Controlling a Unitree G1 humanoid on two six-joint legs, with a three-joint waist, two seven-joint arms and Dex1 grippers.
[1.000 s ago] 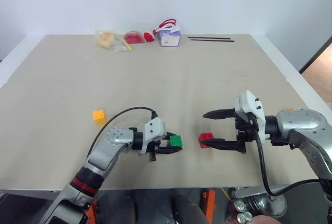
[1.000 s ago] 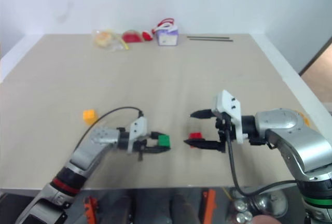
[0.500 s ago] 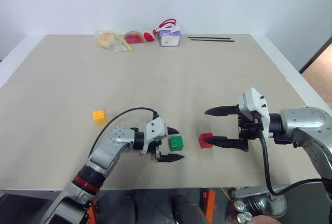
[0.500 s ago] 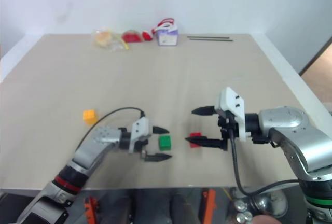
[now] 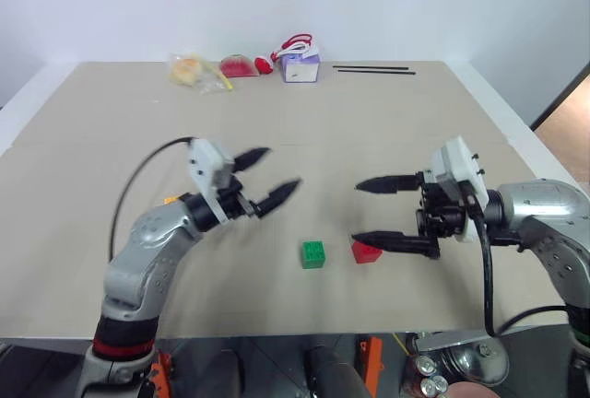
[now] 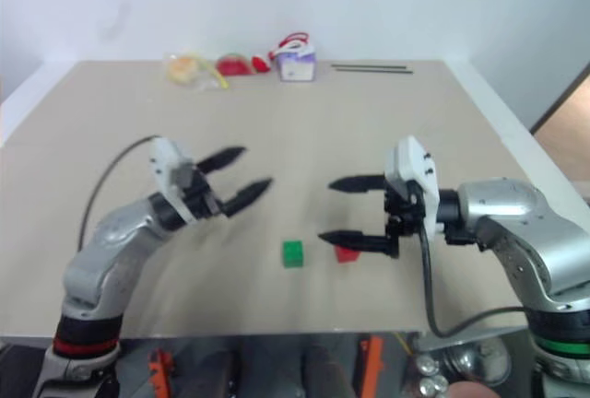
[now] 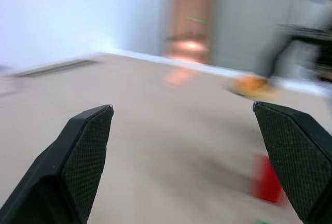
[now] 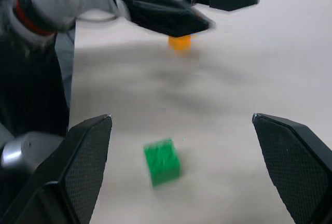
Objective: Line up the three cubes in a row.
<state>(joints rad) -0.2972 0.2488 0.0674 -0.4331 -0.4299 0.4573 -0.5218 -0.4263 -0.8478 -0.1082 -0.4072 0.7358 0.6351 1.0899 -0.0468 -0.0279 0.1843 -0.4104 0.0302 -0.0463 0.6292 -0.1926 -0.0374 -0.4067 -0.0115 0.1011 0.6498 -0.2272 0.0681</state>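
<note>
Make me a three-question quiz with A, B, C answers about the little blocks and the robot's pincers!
1. Where is the small green studded plastic block?
A. Right beside the small red plastic block
B. At the table's far edge
C. Inside a pincer

2. How many little blocks are on the beige table?
A. One
B. Three
C. Five

3. How is the left pincer?
A. Shut on the green block
B. Open, holding nothing
C. Shut and empty

Answers:
1 A, they sit side by side near the front.
2 B, green, red and a small yellow-orange block.
3 B, its black fingers are spread in the air.
</note>
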